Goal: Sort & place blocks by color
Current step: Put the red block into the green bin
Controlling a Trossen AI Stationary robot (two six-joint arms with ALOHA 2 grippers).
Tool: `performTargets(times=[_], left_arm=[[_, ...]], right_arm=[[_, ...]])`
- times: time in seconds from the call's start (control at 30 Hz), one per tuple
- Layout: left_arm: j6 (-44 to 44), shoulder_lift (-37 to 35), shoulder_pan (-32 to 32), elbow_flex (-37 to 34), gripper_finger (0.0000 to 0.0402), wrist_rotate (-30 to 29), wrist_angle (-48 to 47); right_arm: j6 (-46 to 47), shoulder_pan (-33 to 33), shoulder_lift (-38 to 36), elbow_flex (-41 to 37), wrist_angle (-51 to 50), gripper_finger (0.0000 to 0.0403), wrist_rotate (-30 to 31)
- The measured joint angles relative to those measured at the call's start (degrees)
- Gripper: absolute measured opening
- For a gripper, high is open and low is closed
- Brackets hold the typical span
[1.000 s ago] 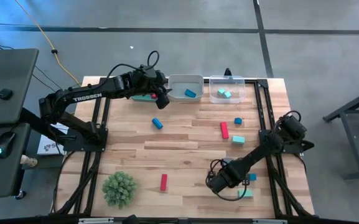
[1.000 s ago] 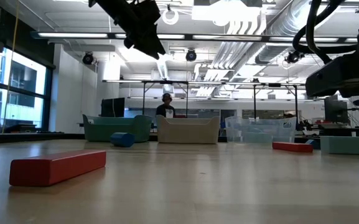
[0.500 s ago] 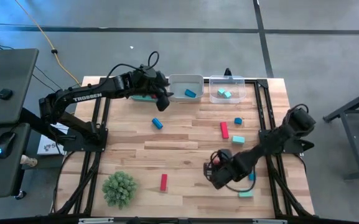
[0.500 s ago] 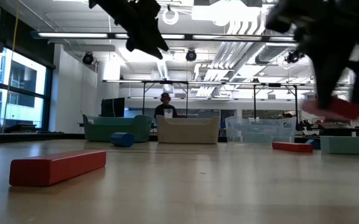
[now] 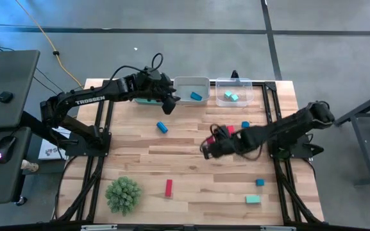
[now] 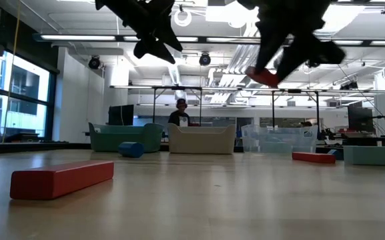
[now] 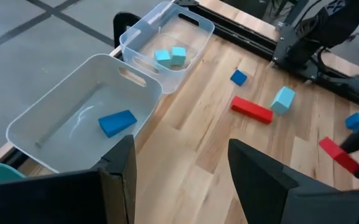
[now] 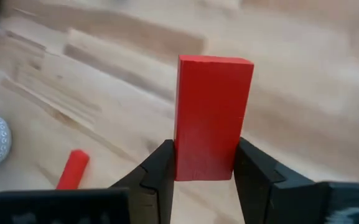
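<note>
My right gripper (image 5: 206, 147) is over the middle of the table, shut on a red block (image 8: 211, 115), high above the tabletop in the low view (image 6: 264, 77). My left gripper (image 7: 182, 180) is open and empty, in the air by the grey bin (image 5: 191, 83) at the far edge. The grey bin holds a blue block (image 5: 196, 96). The clear bin (image 5: 233, 83) holds teal blocks (image 5: 231, 97). A green bin (image 6: 122, 137) stands left of the grey one. Red (image 5: 168, 187), blue (image 5: 163, 127) and teal (image 5: 253, 199) blocks lie loose on the table. My right gripper pinches the red block's two long sides (image 8: 188, 165) between its two fingers, at the block's near end. The rest of the block sticks out past the fingertips (image 8: 160, 168). The block is lifted clear of the table and tilted.
A green spiky plant ball (image 5: 123, 194) sits at the near left. A red bar (image 7: 251, 107), a teal block (image 7: 283, 99) and a blue cube (image 7: 239, 77) lie in front of the clear bin. A small blue cube (image 5: 260, 182) lies near right. A person shows beyond the table (image 6: 181, 115).
My right gripper has risen from low over the table's near right and swung toward the far edge and the left, to the middle of the table. It carries the red block, now lifted well clear. The left arm has stayed nearly in place, but its gripper has turned a little.
</note>
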Motion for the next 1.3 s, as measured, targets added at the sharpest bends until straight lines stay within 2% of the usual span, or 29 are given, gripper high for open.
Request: performTargets(times=[0.17,0.33,0.63,0.83,1.03,1.17,1.3], left_arm=[[-4.76,0.0,0.35,0.0,0.0172,0.43,0.71],[-11.17,0.0,2.3,0.0,0.0172,5.18,2.17],[-19.56,0.0,5.23,0.0,0.0172,5.43,5.19],[-23.7,0.0,6.26,0.0,0.0172,5.46,6.93],[-26.34,0.0,6.25,0.02,0.0172,5.43,9.72],[-27.66,0.0,6.25,0.02,0.0172,5.35,11.24],[-27.86,0.0,6.25,0.02,0.0172,5.29,11.47]], right_arm=[[-16.46,-7.63,-1.93,0.02,3.07,0.0107,-2.2],[-30.96,-15.15,-3.21,0.02,5.91,0.0107,-5.3],[-53.65,-26.92,-3.37,0.04,13.69,0.0107,-10.6],[-64.23,-31.81,-3.37,0.04,18.8,0.0107,-11.18],[-73.61,-35.06,-3.37,0.04,26.33,0.0107,-9.21],[-76.58,-37.08,-3.37,0.09,32.16,0.0107,-9.18],[-79.41,-38.56,-2.99,4.23,32.48,0.0107,-9.15]])
